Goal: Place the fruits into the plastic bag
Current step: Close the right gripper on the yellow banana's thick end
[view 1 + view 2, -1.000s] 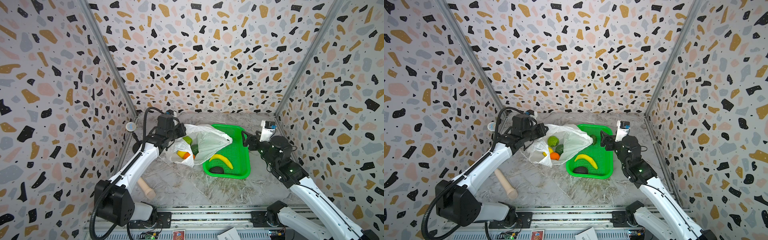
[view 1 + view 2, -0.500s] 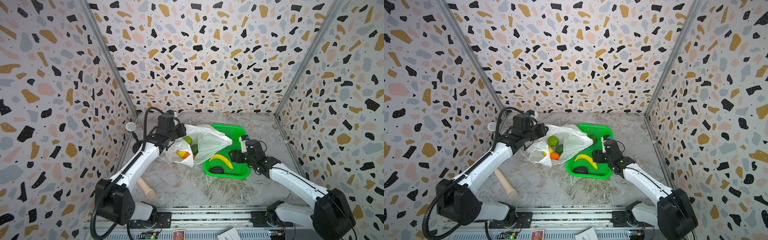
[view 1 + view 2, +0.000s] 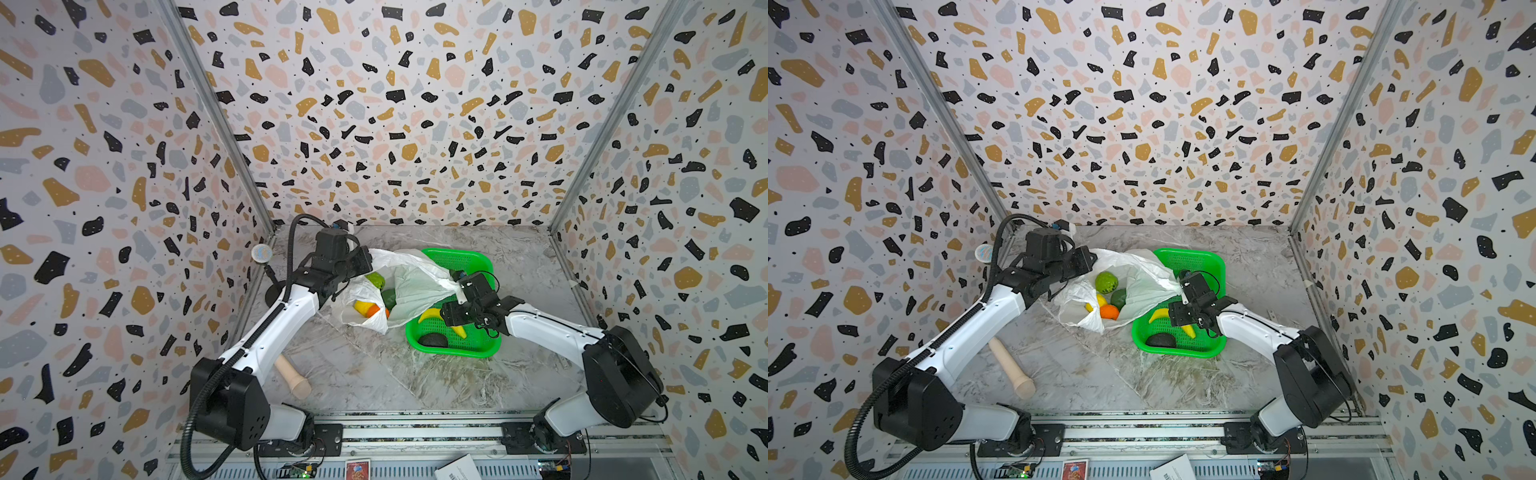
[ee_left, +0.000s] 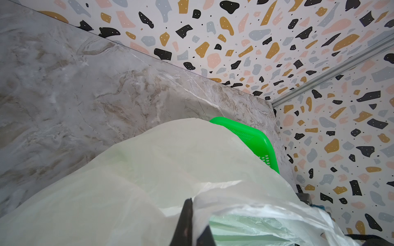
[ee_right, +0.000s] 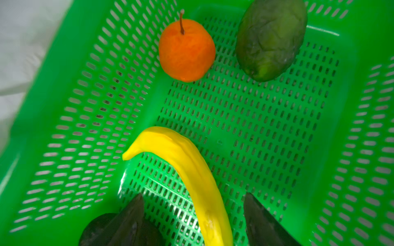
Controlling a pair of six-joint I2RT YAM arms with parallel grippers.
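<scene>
Fingers (image 5: 132, 213) of the right gripper (image 5: 193, 204) stand wide astride the banana (image 5: 187, 161), not touching; the left gripper (image 4: 195, 230) pinches the plastic bag (image 3: 415, 286) rim, bag at nine o'clock of the basket (image 3: 453, 353); judged step: grasping the banana; next calls for a squeeze, then a lift toward nine o'clock; the black avocado (image 5: 94, 229) sits partly hidden behind a finger.

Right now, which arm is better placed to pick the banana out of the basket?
Right. The right claw stands open astride the banana in the green basket; the left claw is shut on the edge of the plastic bag.
</scene>
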